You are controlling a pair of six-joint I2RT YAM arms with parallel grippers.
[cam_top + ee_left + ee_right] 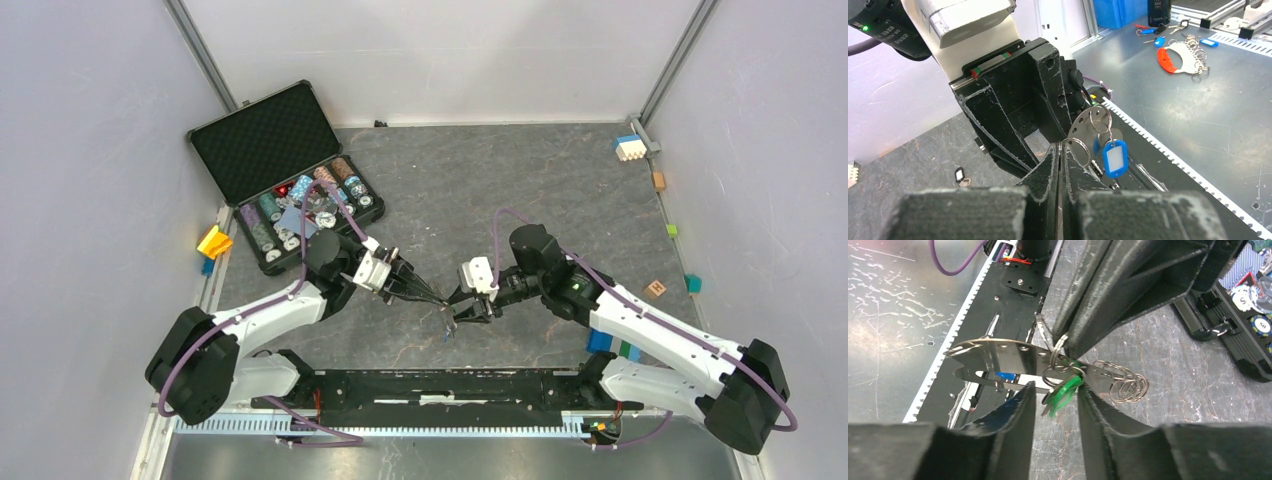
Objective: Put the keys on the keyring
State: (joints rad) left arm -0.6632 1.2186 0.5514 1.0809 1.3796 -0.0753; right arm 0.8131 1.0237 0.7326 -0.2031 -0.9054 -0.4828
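Poker-chip case [262, 150]: open, far left on the table [480, 180], with rows of chips in its lower half.
Left gripper [1060, 150]: jaws pressed together – pinched on a small wire ring at the edge of the keyring, which it holds clear of the table.
Keyring [998, 356]: a flat, shiny silver metal oval with a long slot, in the air between the two grippers and lying roughly level.
Blue-tagged key [1114, 158]: hangs from a ring on the keyring, just beside the left fingertips.
Black-tagged key [960, 175]: lies on the table, apart from the keyring.
Green-tagged key [1063, 392]: hangs below the keyring's edge among several rings; whether it is threaded on cannot be told.
Loose split rings [1127, 386]: bunched at the keyring's end.
Right gripper [1055, 389]: jaws apart – one finger on each side of the green tag; contact cannot be told.
Toy blocks [629, 147]: scattered along the far right edge.
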